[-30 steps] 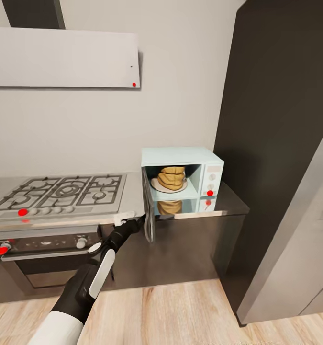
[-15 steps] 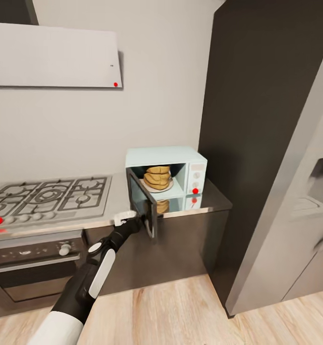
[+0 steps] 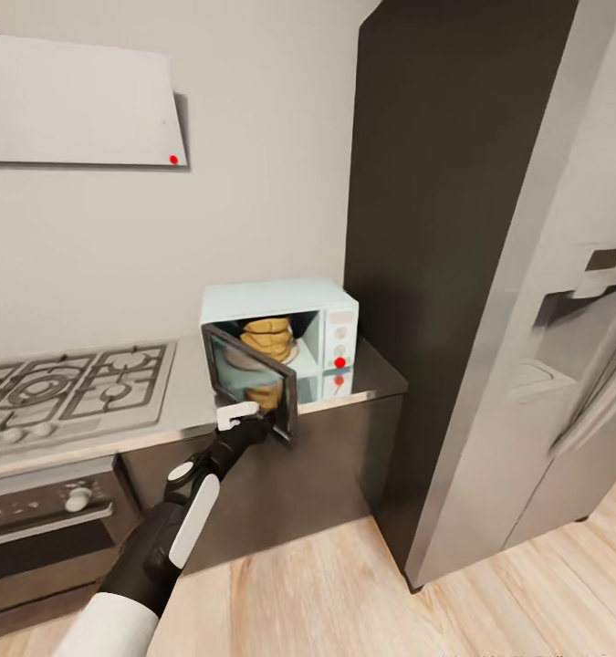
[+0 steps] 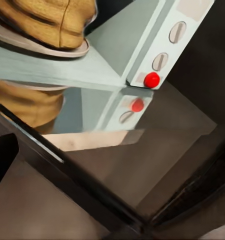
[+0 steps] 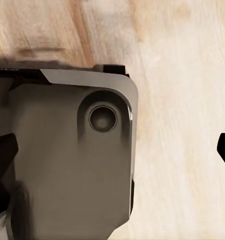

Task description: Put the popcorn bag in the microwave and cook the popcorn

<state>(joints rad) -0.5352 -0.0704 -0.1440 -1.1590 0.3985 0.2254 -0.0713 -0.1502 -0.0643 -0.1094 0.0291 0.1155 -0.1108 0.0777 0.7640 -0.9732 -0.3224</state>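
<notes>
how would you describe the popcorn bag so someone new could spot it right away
Find the tall dark cabinet beside the grey countertop; against it stands a small pale blue microwave with its door partly open. Inside, on a white plate, sits the popcorn bag, the one squat, ribbed, tan-brown thing among grey and blue surfaces.

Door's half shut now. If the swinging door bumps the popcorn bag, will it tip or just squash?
Probably squash: the popcorn bag looks like soft, rolled paper, squat and wide-based on its plate, so tipping seems unlikely. It likely weighs little, so a bump from the microwave door could slide it.
</notes>
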